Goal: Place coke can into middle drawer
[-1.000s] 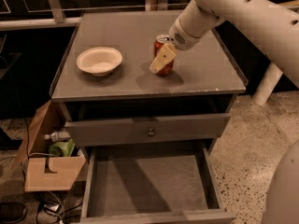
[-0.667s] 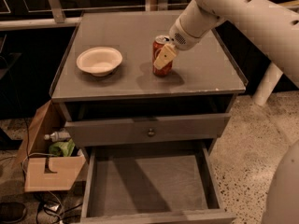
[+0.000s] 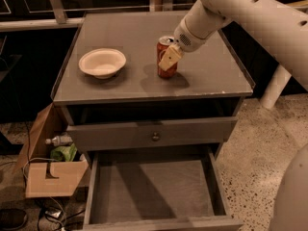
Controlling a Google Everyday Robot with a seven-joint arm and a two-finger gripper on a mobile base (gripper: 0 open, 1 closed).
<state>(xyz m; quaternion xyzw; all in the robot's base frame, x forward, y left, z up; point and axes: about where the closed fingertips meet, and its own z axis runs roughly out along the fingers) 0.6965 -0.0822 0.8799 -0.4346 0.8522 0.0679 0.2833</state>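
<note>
The coke can [image 3: 167,73] stands upright on the cabinet top [image 3: 211,76], long axis straight up and silver top facing the ceiling. It sits a bit right of centre, closer to the front edge than the back. It is a small red can with a bright rim, and part of its front is covered by my gripper [image 3: 168,59]. The gripper comes in from the back right corner and presses against the can's front side. Whether I have the can clamped or am only resting against it, I cannot tell. Over toward the left edge sits a cream bowl [image 3: 102,62], well apart from the can and with nothing in it. Below the top, the drawer front [image 3: 120,134] with its round knob [image 3: 155,136] is shut. Under that, the middle drawer [image 3: 151,191] is pulled out toward the front, with a bare dark-grey floor and thin side walls. On the floor off the cabinet's left side, a cardboard box [image 3: 50,179] holds a bottle [image 3: 57,140] and something green [image 3: 65,153].
</note>
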